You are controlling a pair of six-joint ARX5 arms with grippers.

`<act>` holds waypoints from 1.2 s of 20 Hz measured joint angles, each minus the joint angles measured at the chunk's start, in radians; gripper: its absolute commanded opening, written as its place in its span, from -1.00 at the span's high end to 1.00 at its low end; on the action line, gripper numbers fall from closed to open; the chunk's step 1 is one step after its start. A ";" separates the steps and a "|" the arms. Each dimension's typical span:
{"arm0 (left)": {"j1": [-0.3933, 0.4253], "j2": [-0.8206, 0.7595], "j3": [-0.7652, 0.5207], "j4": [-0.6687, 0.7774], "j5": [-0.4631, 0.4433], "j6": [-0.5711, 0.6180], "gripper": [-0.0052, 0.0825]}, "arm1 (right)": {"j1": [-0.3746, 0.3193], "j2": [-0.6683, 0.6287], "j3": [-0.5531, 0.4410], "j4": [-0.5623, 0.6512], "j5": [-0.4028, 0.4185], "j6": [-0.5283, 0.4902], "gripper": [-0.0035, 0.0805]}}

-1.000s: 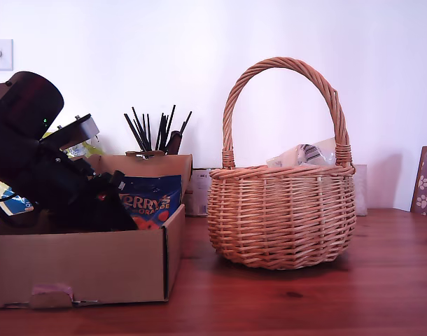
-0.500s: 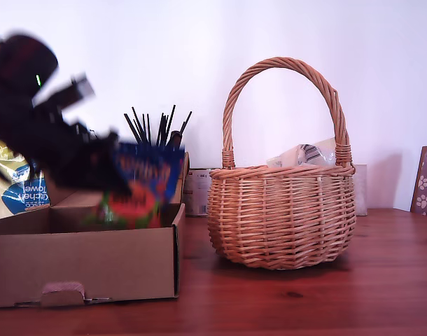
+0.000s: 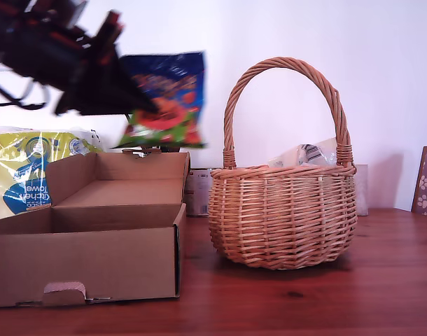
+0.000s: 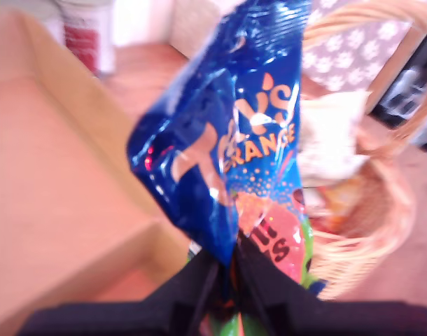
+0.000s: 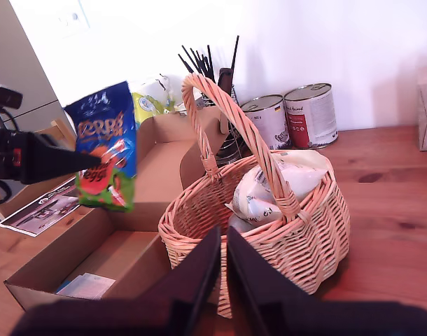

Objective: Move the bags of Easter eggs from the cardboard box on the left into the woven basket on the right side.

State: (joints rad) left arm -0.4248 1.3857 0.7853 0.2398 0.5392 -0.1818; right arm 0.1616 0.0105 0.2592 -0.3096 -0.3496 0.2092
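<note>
My first gripper [image 3: 140, 105] has its fingers clamped on the blue bag [image 3: 166, 98], hanging long axis near vertical, upper left of the exterior view, above the cardboard box [image 3: 87, 269]. My second gripper [image 5: 224, 262] hovers by the woven basket [image 3: 282, 217], fingers nearly together, gripping nothing.

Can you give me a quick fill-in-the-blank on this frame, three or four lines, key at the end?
1. My first pincer is shut on the dark ____ bag.
2. In the exterior view, that bag hangs above the cardboard ____, not inside it.
3. The woven basket already holds a pale bag under its arched ____.
4. My second pincer holds ____.

Missing words: blue; box; handle; nothing
</note>
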 measured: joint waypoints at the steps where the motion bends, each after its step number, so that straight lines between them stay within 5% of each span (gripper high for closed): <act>1: -0.046 0.015 0.000 0.053 -0.014 -0.030 0.94 | 0.000 0.000 0.000 0.001 0.000 0.000 0.95; 5: -0.174 0.115 0.003 0.213 -0.122 -0.137 0.94 | 0.000 0.000 0.000 0.000 0.000 0.000 0.95; 13: -0.230 0.328 0.230 0.187 -0.244 -0.336 0.94 | 0.000 0.000 0.000 0.000 0.000 0.000 0.95; 19: -0.273 0.436 0.332 0.073 -0.330 -0.332 0.94 | 0.000 0.000 0.000 0.001 0.000 0.000 0.95; 24: -0.296 0.454 0.336 -0.034 -0.456 -0.186 0.94 | 0.000 0.000 0.000 0.001 0.000 0.000 0.95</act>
State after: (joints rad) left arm -0.7212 1.8393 1.1213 0.2058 0.0830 -0.3679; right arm 0.1616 0.0105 0.2592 -0.3088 -0.3500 0.2092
